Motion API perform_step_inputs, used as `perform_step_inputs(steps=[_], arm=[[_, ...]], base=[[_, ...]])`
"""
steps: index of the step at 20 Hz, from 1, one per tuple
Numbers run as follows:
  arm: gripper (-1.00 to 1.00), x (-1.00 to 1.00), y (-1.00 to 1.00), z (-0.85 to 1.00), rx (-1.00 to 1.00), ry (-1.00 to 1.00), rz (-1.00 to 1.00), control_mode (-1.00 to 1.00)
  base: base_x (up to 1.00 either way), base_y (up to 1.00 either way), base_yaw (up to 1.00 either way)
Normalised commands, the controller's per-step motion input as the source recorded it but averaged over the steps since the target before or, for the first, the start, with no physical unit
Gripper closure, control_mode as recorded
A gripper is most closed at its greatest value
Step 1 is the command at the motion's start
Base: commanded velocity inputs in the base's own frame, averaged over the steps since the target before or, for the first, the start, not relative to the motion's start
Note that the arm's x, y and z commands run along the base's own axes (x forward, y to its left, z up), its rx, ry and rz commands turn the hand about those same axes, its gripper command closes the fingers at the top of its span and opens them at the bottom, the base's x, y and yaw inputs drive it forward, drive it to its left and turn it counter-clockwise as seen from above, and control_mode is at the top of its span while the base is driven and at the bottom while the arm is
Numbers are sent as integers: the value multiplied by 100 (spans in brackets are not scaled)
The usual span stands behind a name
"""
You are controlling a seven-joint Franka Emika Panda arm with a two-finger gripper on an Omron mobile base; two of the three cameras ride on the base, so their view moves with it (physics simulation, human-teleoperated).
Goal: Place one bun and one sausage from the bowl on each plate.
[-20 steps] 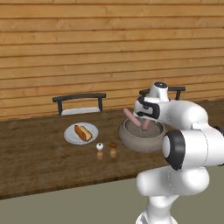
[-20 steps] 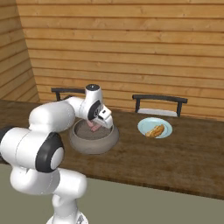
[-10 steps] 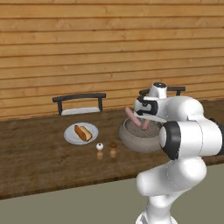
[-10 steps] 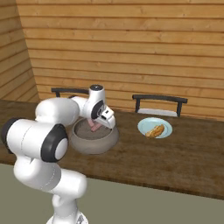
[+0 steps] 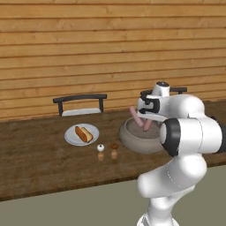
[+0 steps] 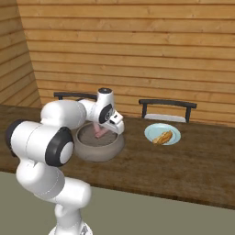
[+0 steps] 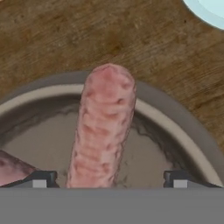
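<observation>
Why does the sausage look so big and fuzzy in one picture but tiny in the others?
In the hand view the camera sits right above the sausage, so it looms large with soft, smeared texture, and the bowl rim curves wide around it. In the left base view the same sausage is small and far off. In the right base view the light is flat, with only faint shadow under the bowl.

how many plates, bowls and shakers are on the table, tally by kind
small round flat plates: 2, one pale grey-white, one pale blue-green
large round speckled grey stone bowl: 1
tiny shakers: 2, one white, one brown
total: 5
</observation>
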Motion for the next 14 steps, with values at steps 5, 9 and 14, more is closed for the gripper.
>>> perform_step_inputs(steps=[5,9,14], arm=[[-100,0,-20,0,1,0,0,-100],[-100,0,0,-2,0,0,0,-100],[-100,-2,1,4,0,-1,0,-100]], base=[[0,0,0],[0,0,0],[0,0,0]])
